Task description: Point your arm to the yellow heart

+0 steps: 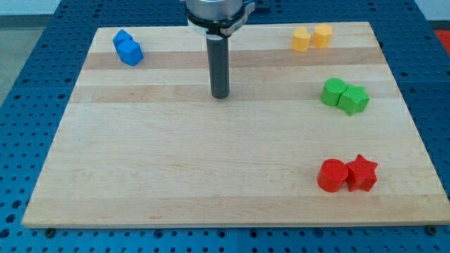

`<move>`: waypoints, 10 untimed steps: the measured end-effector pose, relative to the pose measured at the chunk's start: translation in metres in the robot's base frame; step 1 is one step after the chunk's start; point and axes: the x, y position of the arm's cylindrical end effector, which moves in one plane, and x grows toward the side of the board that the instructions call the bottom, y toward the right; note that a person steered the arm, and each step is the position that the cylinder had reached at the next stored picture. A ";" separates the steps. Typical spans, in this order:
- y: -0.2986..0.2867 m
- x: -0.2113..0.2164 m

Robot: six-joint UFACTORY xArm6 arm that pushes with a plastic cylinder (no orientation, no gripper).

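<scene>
Two yellow blocks touch near the view's top right. The left one (pixel 301 40) looks like the yellow heart. The right one (pixel 323 35) looks like a pentagon. My tip (pixel 221 95) rests on the wooden board (pixel 176 169) in its upper middle. It is well to the left of the yellow heart and a little lower in the view, touching no block. The dark rod rises straight from the tip to the arm's mount at the view's top edge.
Two blue blocks (pixel 128 48) touch at the top left. A green round block (pixel 334 92) and a green star (pixel 354 100) touch at the right. A red cylinder (pixel 331 175) and a red star (pixel 363 173) touch at the bottom right.
</scene>
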 end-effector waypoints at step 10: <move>0.133 -0.161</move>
